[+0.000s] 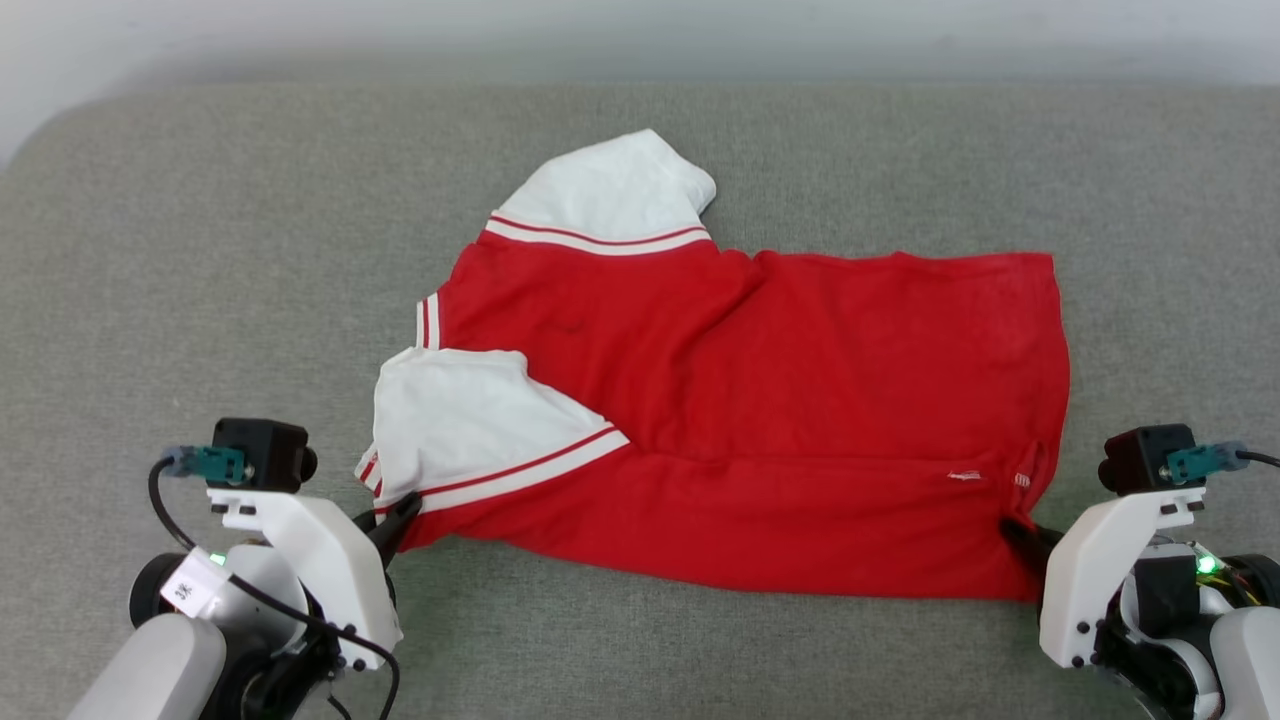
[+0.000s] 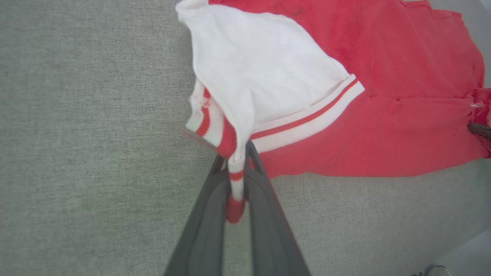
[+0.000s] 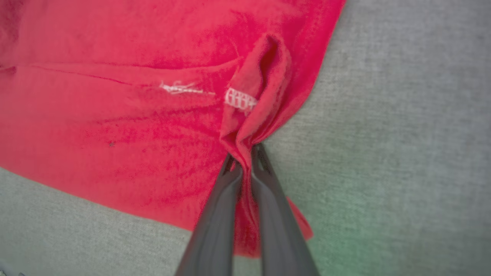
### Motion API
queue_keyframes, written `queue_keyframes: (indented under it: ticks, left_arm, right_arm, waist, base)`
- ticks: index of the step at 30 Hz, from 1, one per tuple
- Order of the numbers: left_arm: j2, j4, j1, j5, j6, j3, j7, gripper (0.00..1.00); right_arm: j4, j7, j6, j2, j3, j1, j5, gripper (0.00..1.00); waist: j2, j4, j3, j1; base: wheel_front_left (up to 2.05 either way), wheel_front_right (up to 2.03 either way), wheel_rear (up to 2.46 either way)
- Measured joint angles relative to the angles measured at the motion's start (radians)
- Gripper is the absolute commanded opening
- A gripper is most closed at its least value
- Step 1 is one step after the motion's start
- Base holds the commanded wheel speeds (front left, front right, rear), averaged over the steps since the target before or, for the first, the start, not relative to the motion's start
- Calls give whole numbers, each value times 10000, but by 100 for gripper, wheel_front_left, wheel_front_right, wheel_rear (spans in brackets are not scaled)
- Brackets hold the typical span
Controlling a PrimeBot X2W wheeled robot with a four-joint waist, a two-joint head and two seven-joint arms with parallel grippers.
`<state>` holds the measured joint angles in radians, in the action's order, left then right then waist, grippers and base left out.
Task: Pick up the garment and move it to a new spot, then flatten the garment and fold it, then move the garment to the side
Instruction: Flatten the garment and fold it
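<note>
Two grippers appear; what does each hold? (Student)

Left gripper (image 1: 403, 512), at the garment's (image 1: 800, 400) near-left corner: fingers clenched on the striped trim of a white sleeve. Garment: red, lying mostly flat, white sleeves at its left end, grey cushion (image 1: 200, 250) beneath it. Right gripper (image 1: 1018, 532), at the garment's near-right corner: fingers clenched on bunched red hem. (Instructor)
</note>
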<state>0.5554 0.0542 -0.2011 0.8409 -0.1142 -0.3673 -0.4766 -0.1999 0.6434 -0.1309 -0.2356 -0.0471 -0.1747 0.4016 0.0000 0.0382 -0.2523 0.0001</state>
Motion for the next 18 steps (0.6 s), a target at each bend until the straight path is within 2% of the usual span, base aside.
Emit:
queue_keyframes:
  ticks: [9, 18]
  left_arm:
    - [-48, -173, 721, 54, -46, -56, 257, 0]
    - [42, -92, 2368, 407, -548, -10, 219, 0]
  right_arm:
    - [663, 282, -2, -263, 73, 746, -50, 0]
    - [1367, 905, -2, -303, 261, 2331, 36, 0]
  waist:
    - [0, 48, 1044, 0]
    - [0, 184, 2260, -1]
  base:
    - [0, 0, 0]
    - [0, 0, 0]
